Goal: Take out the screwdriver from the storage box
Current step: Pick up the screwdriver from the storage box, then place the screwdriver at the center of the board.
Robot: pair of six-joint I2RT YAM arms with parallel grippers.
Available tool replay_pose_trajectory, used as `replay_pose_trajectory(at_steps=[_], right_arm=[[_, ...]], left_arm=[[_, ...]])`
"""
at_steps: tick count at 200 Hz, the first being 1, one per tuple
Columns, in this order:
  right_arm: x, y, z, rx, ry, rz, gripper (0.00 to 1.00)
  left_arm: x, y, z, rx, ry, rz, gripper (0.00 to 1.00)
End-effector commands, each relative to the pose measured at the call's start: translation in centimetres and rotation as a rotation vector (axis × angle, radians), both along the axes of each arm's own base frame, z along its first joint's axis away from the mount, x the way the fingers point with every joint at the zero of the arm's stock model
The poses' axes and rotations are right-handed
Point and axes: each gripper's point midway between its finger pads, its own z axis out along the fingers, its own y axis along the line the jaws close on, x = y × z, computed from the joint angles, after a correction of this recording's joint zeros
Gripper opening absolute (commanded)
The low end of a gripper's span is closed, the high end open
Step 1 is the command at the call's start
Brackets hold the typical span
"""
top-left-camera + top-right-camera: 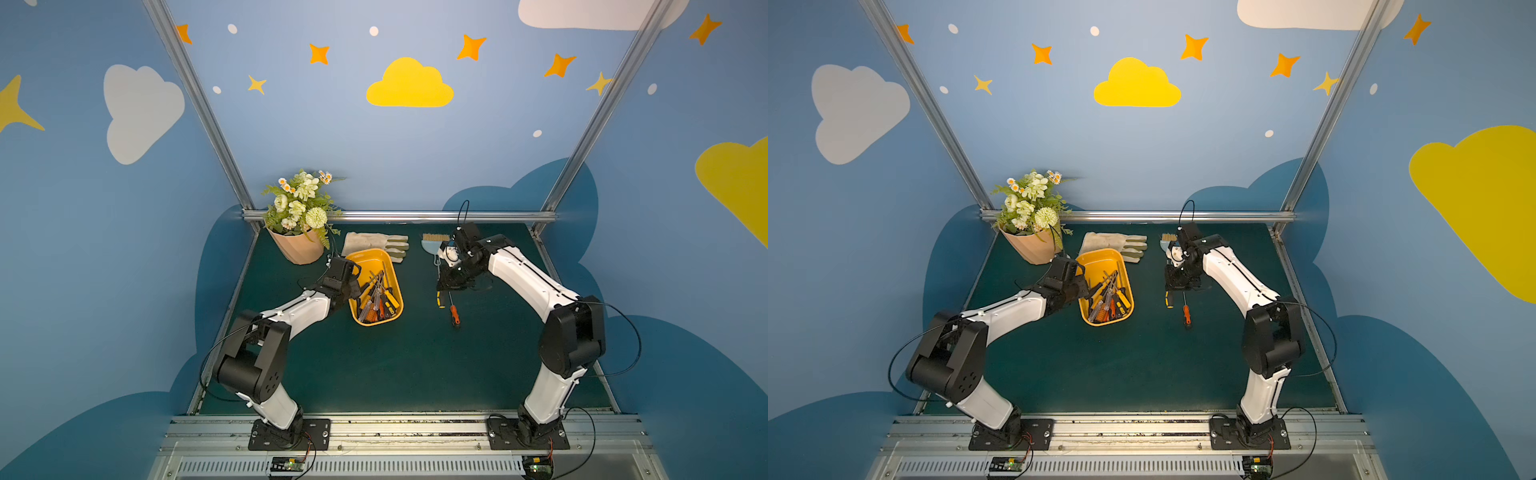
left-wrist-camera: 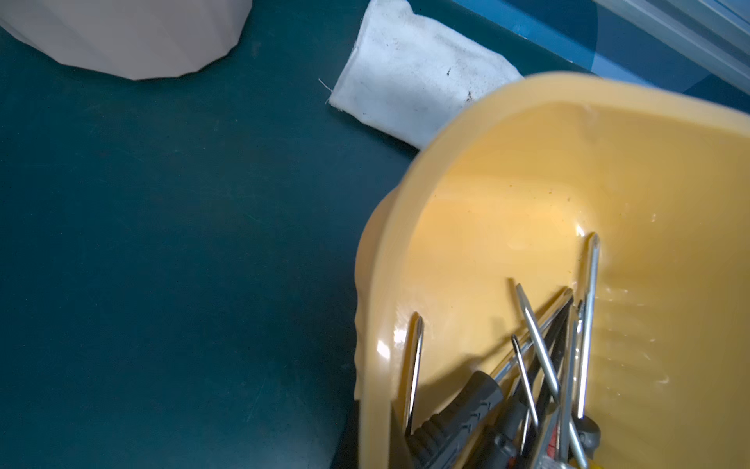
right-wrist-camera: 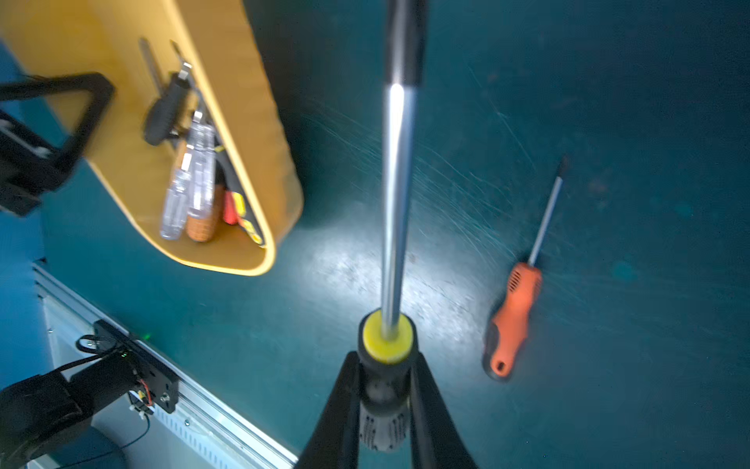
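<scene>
Right gripper point(image 3: 385, 365) clamps a yellow-black screwdriver point(image 3: 395, 203) already clear of the storage box point(image 3: 243, 101), orange screwdriver point(image 3: 513, 316) lies on the mat point(image 1: 374, 365), more sit inside; left gripper point(image 1: 351, 286) pinched on its wall.

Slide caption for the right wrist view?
Right gripper grips the black-and-yellow screwdriver by its handle; the orange-handled screwdriver lies on the green mat.

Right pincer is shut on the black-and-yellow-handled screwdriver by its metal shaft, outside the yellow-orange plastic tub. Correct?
Not quite: the right pincer grips the black-and-yellow-handled screwdriver by its handle, not its metal shaft, which sticks out free, as the right wrist view shows. It is outside the yellow-orange plastic tub.
</scene>
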Motion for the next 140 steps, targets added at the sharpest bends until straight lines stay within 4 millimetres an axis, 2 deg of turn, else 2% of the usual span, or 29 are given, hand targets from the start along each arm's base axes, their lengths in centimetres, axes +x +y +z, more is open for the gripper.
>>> replay_pose_trajectory(at_steps=[1, 33, 55, 111, 140], right_arm=[[-1.5, -4.0, -1.7, -0.094, 0.076, -0.025, 0.00], [-1.4, -7.6, -3.9, -0.179, 0.130, -0.067, 0.00], [-0.8, -9.5, -5.2, -0.248, 0.151, -0.073, 0.00], [1.8, -10.9, -8.1, -0.363, 0.209, -0.072, 0.00], [3.6, -10.5, -9.2, -0.357, 0.210, -0.091, 0.00]], left_arm=[[1.6, -1.0, 2.4, -0.057, -0.067, 0.001, 0.02], [1.5, -0.9, 2.5, -0.057, -0.066, 0.004, 0.02], [1.5, -0.9, 2.6, -0.052, -0.062, -0.001, 0.02], [1.4, -0.7, 2.4, -0.049, -0.055, 0.008, 0.02], [1.3, -0.7, 2.4, -0.042, -0.049, 0.006, 0.02]])
